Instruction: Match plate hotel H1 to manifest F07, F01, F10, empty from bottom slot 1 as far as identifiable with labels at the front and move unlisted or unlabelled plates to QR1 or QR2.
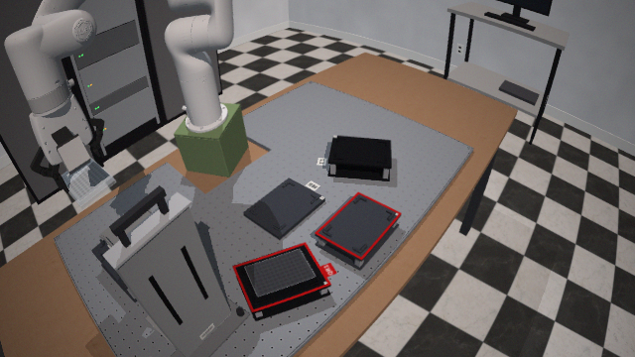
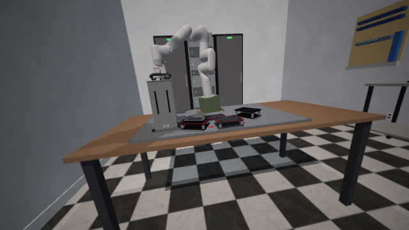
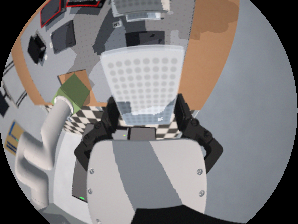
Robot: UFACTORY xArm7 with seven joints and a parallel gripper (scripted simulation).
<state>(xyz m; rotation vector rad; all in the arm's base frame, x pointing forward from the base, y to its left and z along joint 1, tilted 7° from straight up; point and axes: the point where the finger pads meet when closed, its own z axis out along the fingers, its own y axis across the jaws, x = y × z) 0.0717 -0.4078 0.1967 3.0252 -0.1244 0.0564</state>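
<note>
The pincer (image 1: 74, 166) grips a clear plate (image 1: 88, 182) by its sides, holding it in the air above and behind the grey tower (image 1: 169, 278) on the worktop (image 1: 427, 104). To the right of the tower, a red-edged tray (image 1: 250, 288) holds another plate (image 1: 280, 271); beyond it, farther from the tower, stands a second red-edged tray (image 1: 358, 226).

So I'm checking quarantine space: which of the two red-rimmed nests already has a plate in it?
The red-rimmed nest nearest the grey hotel tower holds a gridded plate; the other red-rimmed nest shows only bare dark surface.
</note>
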